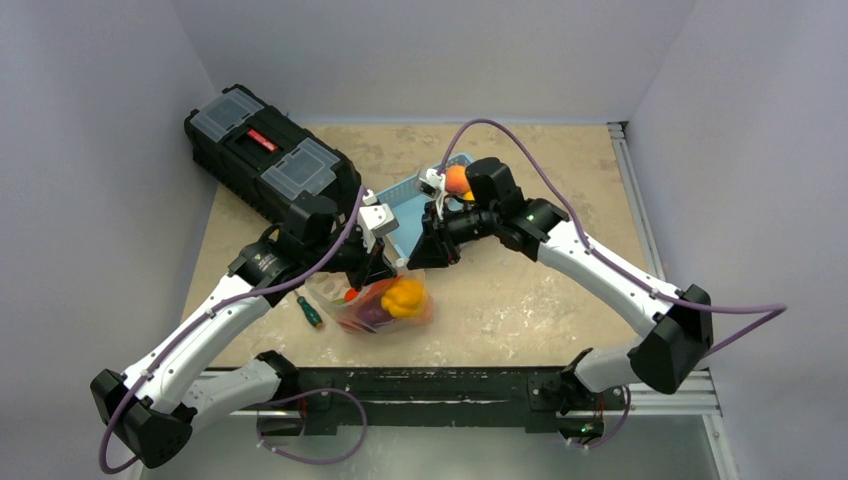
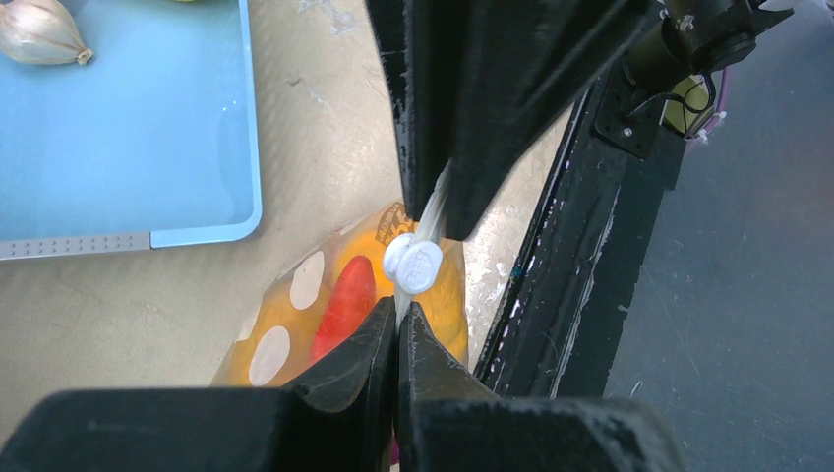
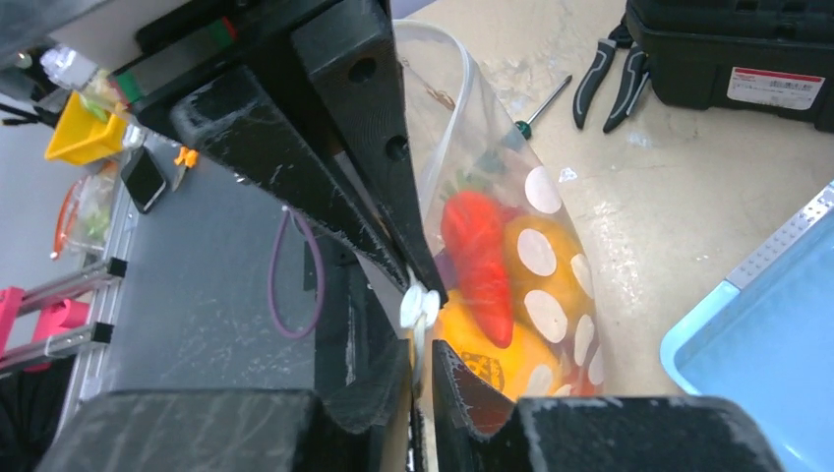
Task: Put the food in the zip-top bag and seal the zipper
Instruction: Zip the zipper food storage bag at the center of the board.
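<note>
Sealing step, food (image 3: 477, 256) inside zip-top bag (image 3: 462, 98); left gripper (image 2: 396, 320) clamped on zipper (image 2: 430, 218) beside slider (image 2: 413, 264); right gripper (image 3: 423, 354) narrowed beside slider, hold unclear; next calls for firm regrip and taut pull.

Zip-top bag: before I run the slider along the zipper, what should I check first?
1. Left gripper shut on the zipper: ok.
2. Right gripper firm on the zipper: cannot tell; its jaws stand narrow around it.
3. Slider between both grippers: ok.
4. Everything bagged: not ok; garlic and an orange piece lie in the basket, outside the zip-top bag.
5. Zipper sealed: cannot tell.
</note>
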Motion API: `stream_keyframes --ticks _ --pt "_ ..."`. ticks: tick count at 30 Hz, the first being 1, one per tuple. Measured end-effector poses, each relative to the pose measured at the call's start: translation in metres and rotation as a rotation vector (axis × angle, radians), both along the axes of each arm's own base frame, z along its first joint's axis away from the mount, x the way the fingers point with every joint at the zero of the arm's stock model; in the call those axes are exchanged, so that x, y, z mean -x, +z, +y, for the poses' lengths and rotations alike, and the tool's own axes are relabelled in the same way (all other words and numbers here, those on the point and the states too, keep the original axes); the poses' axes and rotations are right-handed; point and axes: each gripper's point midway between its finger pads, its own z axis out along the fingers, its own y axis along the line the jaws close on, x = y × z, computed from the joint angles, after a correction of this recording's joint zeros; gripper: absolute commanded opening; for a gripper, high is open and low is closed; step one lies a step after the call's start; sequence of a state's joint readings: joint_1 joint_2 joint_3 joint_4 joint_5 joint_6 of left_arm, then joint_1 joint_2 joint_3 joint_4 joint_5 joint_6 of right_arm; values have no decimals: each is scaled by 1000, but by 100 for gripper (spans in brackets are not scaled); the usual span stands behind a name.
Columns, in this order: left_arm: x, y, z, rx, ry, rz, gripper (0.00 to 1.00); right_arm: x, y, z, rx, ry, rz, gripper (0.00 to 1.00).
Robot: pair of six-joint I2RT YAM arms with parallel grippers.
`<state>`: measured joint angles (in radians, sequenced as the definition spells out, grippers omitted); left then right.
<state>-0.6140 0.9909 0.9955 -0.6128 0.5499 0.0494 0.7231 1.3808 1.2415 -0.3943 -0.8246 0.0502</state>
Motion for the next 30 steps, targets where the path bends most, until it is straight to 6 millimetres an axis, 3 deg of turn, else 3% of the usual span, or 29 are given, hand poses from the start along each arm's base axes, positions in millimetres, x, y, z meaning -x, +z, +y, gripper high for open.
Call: stream_keyframes --ticks 4,8,10,11,13,17,22,30 --pt "0 0 0 0 0 0 0 -3 -5 4 38 44 1 0" --pt "0 -1 0 -2 0 2 0 -3 -9 4 57 63 6 0" --pt "1 -1 0 -1 -1 3 17 -4 -8 4 58 56 1 0" --pt "1 -1 0 -1 -1 3 32 -5 -8 4 62 45 -7 0" --pt "1 0 0 3 -5 6 52 -7 -10 4 70 19 -35 0" --pt "5 7 -3 32 -4 31 65 -7 -10 -2 63 -24 -96 0" --pt "0 31 -3 126 33 87 65 -6 -4 -5 37 -41 -143 0" --pt "-13 44 -15 196 36 161 46 -6 -2 -3 24 -34 -150 0"
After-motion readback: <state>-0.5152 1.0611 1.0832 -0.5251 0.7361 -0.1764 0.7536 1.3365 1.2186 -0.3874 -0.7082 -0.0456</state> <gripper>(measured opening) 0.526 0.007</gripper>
